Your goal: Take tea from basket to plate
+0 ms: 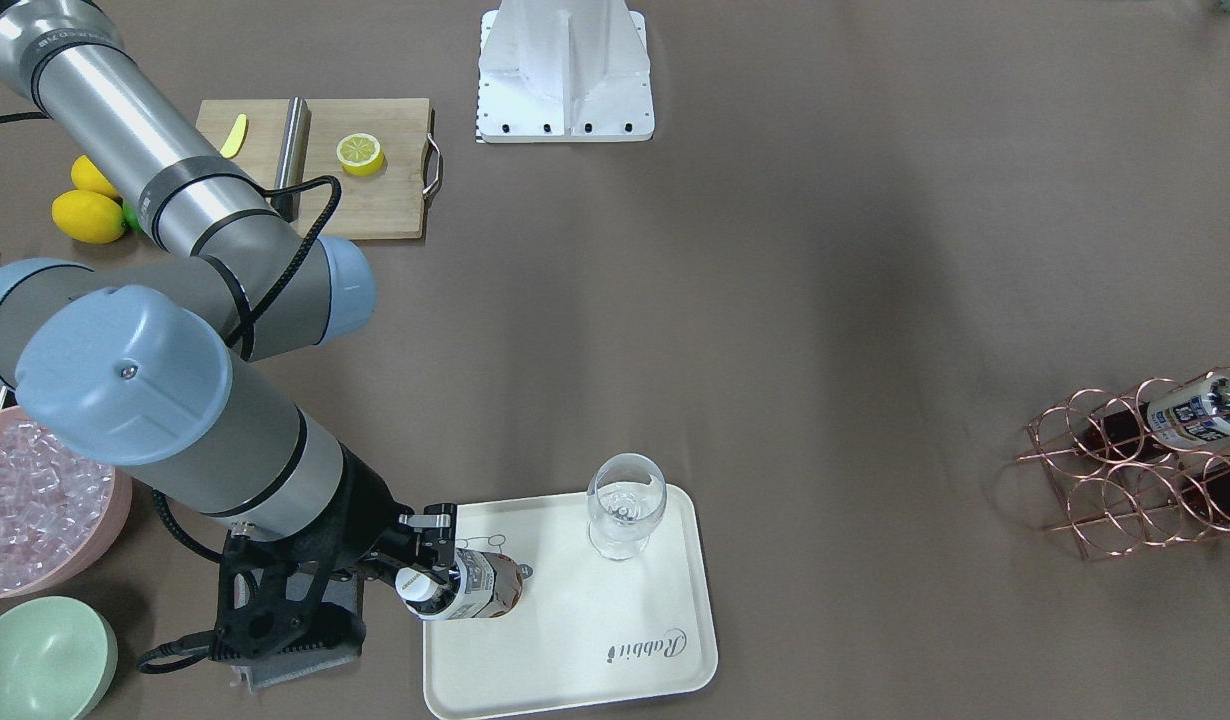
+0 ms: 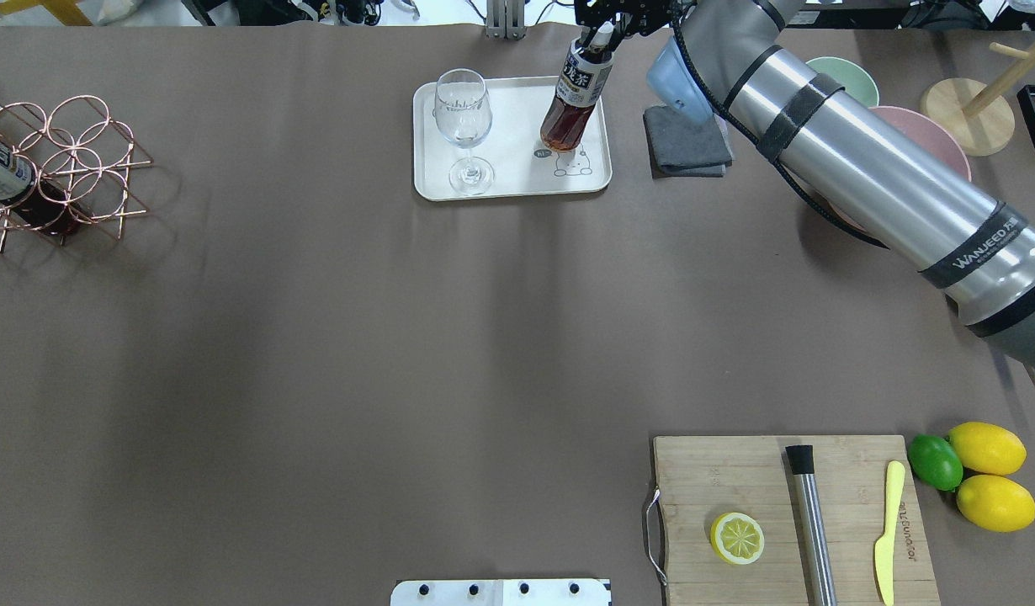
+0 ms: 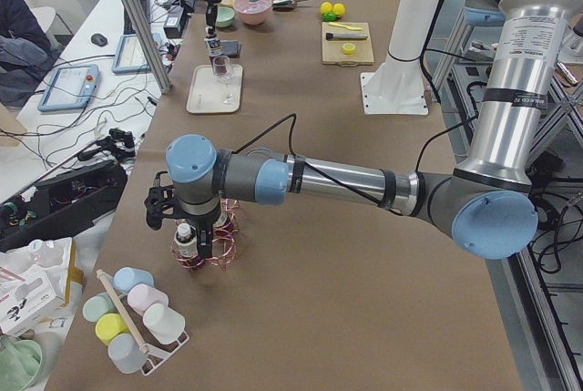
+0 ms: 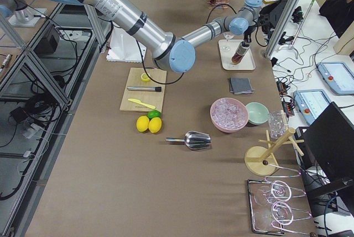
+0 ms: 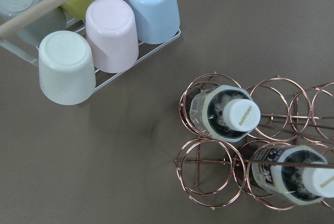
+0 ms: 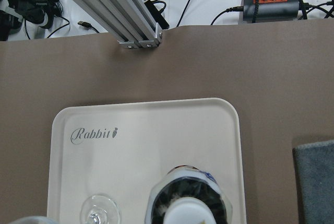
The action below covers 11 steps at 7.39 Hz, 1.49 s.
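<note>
- The right gripper (image 1: 425,580) is clenched on the neck of a small clear plastic bottle of dark reddish-brown tea (image 1: 483,590), with a finger on either side just under its white screw cap.
- This tea bottle is on the cream-white rectangular plate with rounded corners (image 1: 595,650). Its base is beside the small bear drawing, near the plate edge closest to the arm.
- A clear stemmed wine glass (image 1: 626,505) stands on the same plate, apart from the bottle.
- The rose-gold wire basket of round ring cells (image 1: 1125,470) sits well apart, at the robot's left end of the table.
- Two more matching bottles (image 5: 227,114) (image 5: 292,174) sit in two of its cells.
- The left gripper (image 3: 191,227) hovers over the basket, and it is wide open.
- A folded grey cloth (image 2: 686,139) lies just beside the plate.
</note>
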Each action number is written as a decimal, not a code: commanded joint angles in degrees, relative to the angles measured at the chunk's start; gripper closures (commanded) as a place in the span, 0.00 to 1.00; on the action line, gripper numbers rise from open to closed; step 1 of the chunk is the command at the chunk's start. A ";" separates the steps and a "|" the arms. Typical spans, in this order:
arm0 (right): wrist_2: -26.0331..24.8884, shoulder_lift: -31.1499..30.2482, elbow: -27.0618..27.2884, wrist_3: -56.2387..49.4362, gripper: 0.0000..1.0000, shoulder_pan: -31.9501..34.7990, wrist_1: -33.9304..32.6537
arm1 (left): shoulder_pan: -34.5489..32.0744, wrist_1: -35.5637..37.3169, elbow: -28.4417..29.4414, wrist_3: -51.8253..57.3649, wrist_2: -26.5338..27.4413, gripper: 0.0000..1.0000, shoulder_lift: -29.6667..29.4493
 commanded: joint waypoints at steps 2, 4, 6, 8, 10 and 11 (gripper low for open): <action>-1.05 0.34 -0.37 -0.95 1.00 0.00 -1.14 | 0.31 -7.99 4.44 -0.29 0.15 0.02 1.67; -1.76 -0.18 -0.28 -1.91 1.00 0.00 -1.23 | 0.31 -8.19 4.63 0.06 0.15 0.02 1.67; -1.76 -0.27 -0.28 -1.92 1.00 0.00 -1.23 | 0.31 -8.19 4.55 -0.03 0.06 0.02 1.76; -1.59 -0.18 -0.28 -1.92 0.93 0.00 -1.23 | 0.31 -8.11 4.37 -0.03 0.06 0.02 2.11; -1.67 -0.27 -0.11 -1.92 0.62 0.00 -1.14 | 0.31 -8.10 4.46 -0.11 0.06 0.02 2.20; -1.76 -0.27 -0.02 -1.92 0.54 0.00 -1.14 | 0.31 -8.10 4.37 -0.11 0.06 0.02 2.20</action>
